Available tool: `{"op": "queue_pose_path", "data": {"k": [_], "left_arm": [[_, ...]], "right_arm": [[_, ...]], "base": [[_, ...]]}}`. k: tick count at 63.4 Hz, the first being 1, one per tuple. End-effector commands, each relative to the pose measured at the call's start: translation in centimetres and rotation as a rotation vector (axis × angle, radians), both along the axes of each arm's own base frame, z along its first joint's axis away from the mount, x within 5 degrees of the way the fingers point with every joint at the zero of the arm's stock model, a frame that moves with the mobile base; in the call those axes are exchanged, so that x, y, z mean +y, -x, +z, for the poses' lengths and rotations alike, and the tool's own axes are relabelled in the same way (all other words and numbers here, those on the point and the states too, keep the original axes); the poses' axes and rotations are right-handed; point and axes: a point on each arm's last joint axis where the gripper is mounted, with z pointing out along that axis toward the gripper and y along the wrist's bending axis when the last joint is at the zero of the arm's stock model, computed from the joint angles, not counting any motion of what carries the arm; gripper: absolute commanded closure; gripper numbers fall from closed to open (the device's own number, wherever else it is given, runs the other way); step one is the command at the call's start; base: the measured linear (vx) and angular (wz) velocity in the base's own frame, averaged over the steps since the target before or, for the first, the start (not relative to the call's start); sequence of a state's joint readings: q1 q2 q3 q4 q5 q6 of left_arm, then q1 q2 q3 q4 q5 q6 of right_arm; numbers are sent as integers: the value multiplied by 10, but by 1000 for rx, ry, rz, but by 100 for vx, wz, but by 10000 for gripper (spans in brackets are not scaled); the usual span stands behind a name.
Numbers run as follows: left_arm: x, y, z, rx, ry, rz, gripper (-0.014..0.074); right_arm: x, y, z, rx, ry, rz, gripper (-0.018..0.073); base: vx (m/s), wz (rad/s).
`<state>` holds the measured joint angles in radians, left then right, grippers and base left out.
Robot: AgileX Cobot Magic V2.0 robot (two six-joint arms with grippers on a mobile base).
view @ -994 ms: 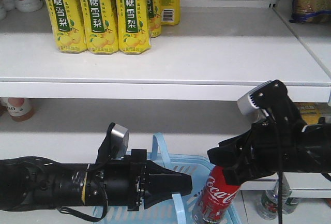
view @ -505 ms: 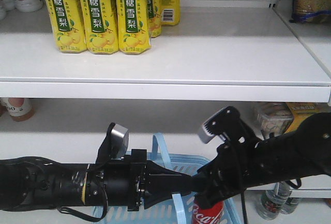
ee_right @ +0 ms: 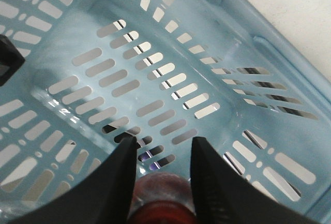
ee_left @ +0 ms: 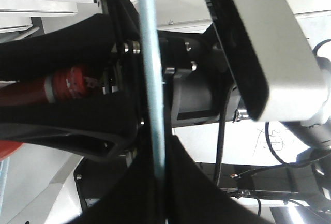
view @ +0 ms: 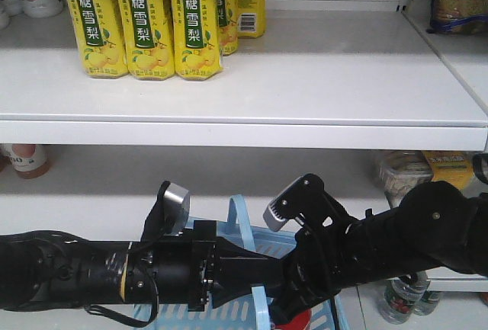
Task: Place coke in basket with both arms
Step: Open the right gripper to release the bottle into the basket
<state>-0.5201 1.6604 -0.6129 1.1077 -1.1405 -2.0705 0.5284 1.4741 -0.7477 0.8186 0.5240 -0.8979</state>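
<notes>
The coke, red label showing, is pinched between the fingers of my right gripper, which is shut on it and reaches down inside the light blue basket. From the front only a red sliver of the coke shows under the right gripper, low inside the basket. My left gripper is shut on the basket's thin handle and holds the basket up; its jaws meet around that bar. The coke also appears at left in the left wrist view.
Yellow drink bottles stand on the upper white shelf. Packaged goods sit at the right on the lower shelf, a white bottle at the left. Dark bottles stand low at the right.
My right arm has swung left and down, carrying the coke from beside the basket's right edge down into it. The left arm and basket handle have stayed still.
</notes>
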Motion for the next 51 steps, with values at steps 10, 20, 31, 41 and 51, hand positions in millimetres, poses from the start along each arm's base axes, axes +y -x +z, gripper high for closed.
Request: {"op": "queue_pose_path", "data": {"k": [10, 20, 31, 41, 51], "left_arm": [[0, 8, 38, -59, 261, -80, 601], [0, 8, 38, -59, 261, -80, 601], [0, 8, 38, -59, 261, -80, 601], [0, 8, 38, -59, 261, -80, 601], [0, 7, 38, -59, 261, -79, 601]], "right_arm": [[4, -4, 19, -42, -72, -40, 52], [3, -3, 21, -44, -80, -45, 29], [-5, 1, 34, -81, -68, -52, 67], [-22, 12, 48, -87, -7, -65, 139], [-38, 25, 66, -135, 55, -101, 299]], "base": [[0, 0], [0, 0], [0, 0], [0, 0], [0, 0]]}}
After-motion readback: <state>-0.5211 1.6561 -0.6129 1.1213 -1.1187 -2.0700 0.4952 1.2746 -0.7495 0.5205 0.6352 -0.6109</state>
